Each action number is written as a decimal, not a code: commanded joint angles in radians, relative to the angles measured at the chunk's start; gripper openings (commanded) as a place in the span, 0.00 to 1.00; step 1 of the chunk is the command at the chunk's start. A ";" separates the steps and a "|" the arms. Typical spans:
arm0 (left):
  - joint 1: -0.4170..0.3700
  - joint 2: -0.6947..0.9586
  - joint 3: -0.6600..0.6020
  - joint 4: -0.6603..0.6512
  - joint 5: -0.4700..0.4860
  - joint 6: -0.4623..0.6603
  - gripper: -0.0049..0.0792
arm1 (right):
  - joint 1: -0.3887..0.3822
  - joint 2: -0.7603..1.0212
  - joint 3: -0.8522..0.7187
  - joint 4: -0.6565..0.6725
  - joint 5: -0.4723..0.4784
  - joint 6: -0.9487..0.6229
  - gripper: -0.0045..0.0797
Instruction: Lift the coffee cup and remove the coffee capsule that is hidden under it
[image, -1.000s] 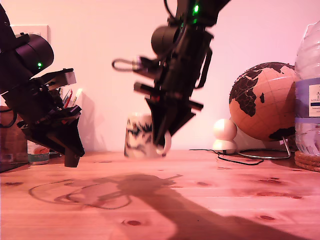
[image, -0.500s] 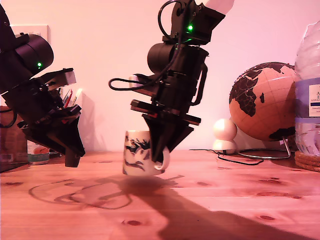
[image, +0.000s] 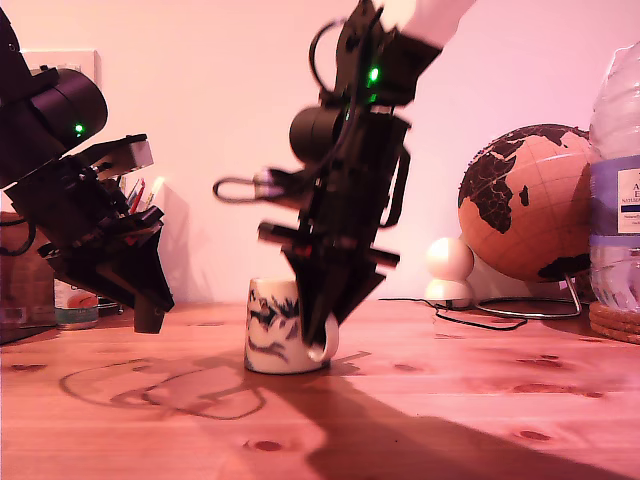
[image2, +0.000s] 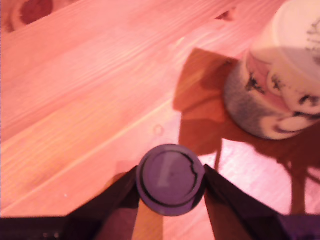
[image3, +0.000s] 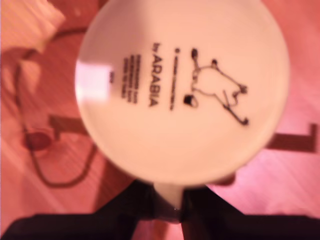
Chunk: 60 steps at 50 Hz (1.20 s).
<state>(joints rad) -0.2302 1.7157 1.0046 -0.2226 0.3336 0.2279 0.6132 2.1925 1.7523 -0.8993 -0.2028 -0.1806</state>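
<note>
The coffee cup (image: 272, 325) is a white mug with a dark print. It stands upside down on the wooden table, so its printed base (image3: 180, 85) faces the second wrist view. My second gripper (image: 320, 338) comes down from above and is shut on the cup's loop handle (image3: 167, 202). At the exterior view's left, my first gripper (image: 148, 318) hangs just above the table, shut on the coffee capsule (image2: 169, 179), a small dark pod with a round rim. The first wrist view shows the cup (image2: 280, 85) well apart from the capsule.
A globe (image: 525, 205) on a wire stand, a white two-ball object (image: 450, 268) and a black cable (image: 470, 318) sit behind at the exterior view's right. A large water bottle (image: 615, 180) stands at that edge. Pens (image: 140, 195) and a tin can (image: 75, 305) are behind the first arm.
My second gripper has come down with the cup, from hanging in the air to standing on the table. The first arm has barely moved and still holds the capsule.
</note>
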 joint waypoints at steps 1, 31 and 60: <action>-0.001 -0.010 -0.002 0.009 0.013 0.007 0.26 | 0.011 0.015 0.023 0.004 -0.004 0.008 0.04; 0.002 0.050 -0.002 0.060 0.055 0.012 0.26 | 0.008 0.015 0.023 -0.013 -0.003 0.008 0.04; 0.027 0.136 -0.004 0.141 0.098 0.042 0.26 | 0.003 0.015 0.023 -0.018 0.003 0.008 0.04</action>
<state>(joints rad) -0.2047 1.7992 1.0046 -0.0830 0.4244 0.2653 0.6167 2.1925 1.7538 -0.9146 -0.1993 -0.1768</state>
